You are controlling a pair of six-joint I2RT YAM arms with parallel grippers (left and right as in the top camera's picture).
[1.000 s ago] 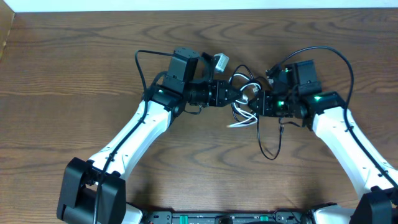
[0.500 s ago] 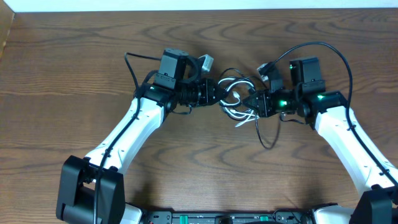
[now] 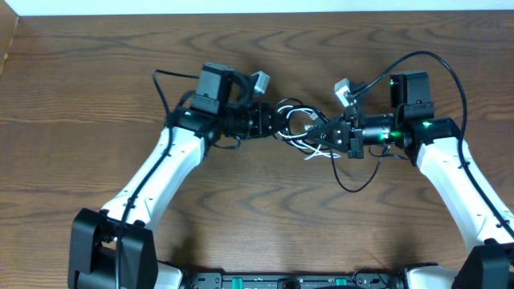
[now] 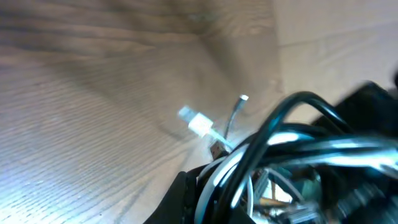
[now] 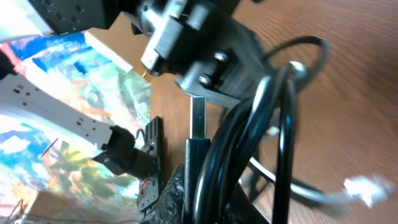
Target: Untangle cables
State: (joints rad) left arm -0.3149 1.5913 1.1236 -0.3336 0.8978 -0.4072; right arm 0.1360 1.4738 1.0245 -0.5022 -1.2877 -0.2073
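The white cable [image 3: 312, 152] and the black cable [image 3: 352, 187] hang looped together between my two grippers, well above the wooden table [image 3: 96, 72]. My left gripper [image 3: 278, 126] is shut on the bundle from the left, and white and black strands [image 4: 261, 149] cross its jaws [image 4: 211, 202]. A white plug [image 4: 196, 124] dangles beyond them. From the right, my right gripper [image 3: 323, 133] is shut on black cable strands [image 5: 214, 155], which run between its fingers [image 5: 208, 199]. One black loop sags below the right gripper.
Thick black arm wires arc over each wrist [image 3: 438, 68] [image 3: 165, 76]. The left gripper's body [image 5: 205, 43] fills the top of the right wrist view. Bare wood lies all around the arms.
The right gripper has shut on the black cable. Both grippers have shifted a little leftward, and the bundle still hangs between them.
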